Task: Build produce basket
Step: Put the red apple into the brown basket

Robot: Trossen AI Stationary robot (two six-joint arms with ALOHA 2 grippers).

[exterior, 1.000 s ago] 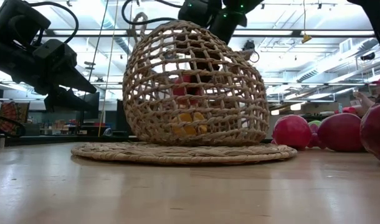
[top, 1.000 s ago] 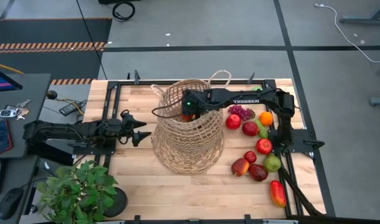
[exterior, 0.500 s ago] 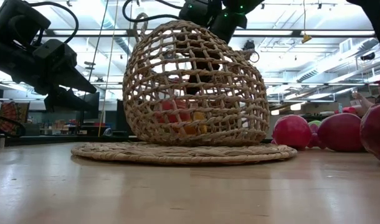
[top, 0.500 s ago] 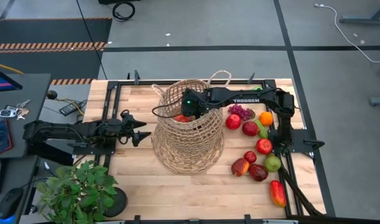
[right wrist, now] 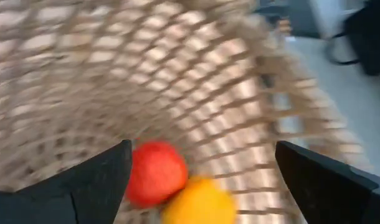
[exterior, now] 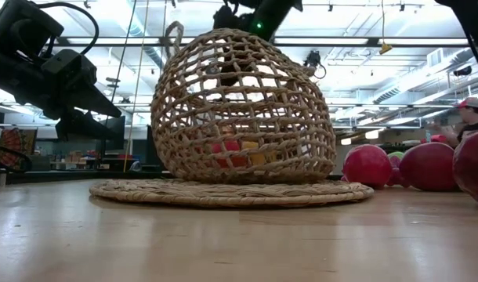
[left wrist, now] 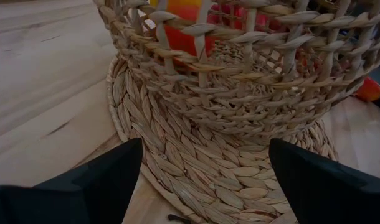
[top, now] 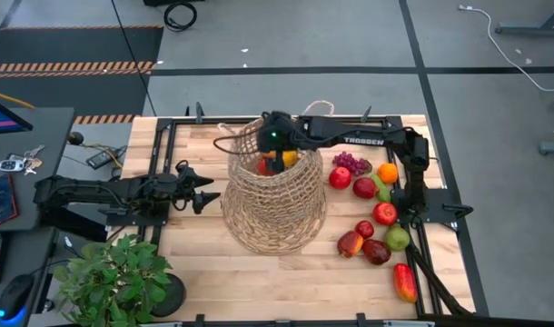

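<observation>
Barely begun: two pieces inside basket (top: pixel 275 204), about ten produce (top: pixel 375 213) left on desk (top: pixel 204 272); right gripper (top: pixel 273 136) above mouth, jaws wide and empty; left gripper (top: pixel 202 189) waiting beside, jaws apart.

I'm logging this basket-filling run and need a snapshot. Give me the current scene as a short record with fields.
basket: tall open-weave wicker basket, upright mid-table on a woven mat
in basket: a red fruit and a yellow one
outside basket: produce scattered on the table by the right arm's base
right gripper: right gripper open and empty, above the basket's mouth
left gripper: left gripper open, low beside the basket, waiting
extra: potted plant at the table's corner
</observation>
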